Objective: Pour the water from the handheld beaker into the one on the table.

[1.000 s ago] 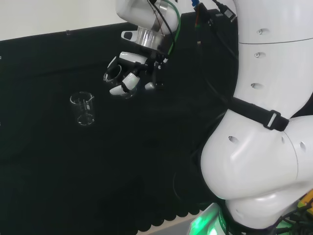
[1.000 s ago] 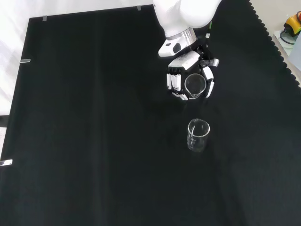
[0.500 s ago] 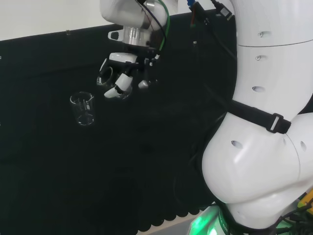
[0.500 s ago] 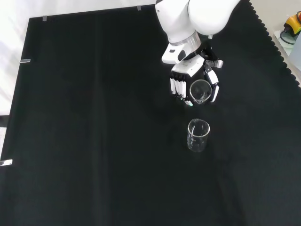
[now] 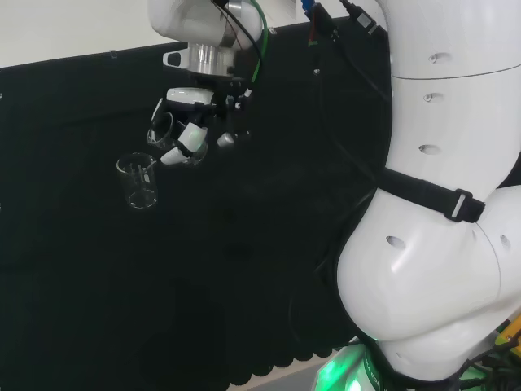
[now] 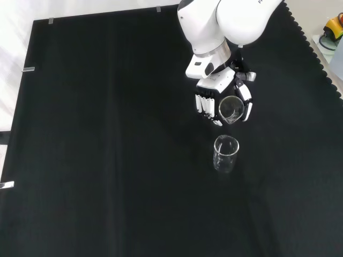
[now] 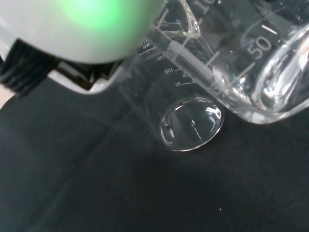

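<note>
Above the bench's far side in the front view, the hand [image 6: 222,101] is curling round the handheld beaker [image 6: 231,108], hovering by the table beaker [image 6: 225,153]; tipping slowly, lip over rim, seems wisest.

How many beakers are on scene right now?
2. One clear beaker is gripped in the hand, tilted above the cloth; the other beaker stands upright on the black cloth, just below it in the front view.
</note>
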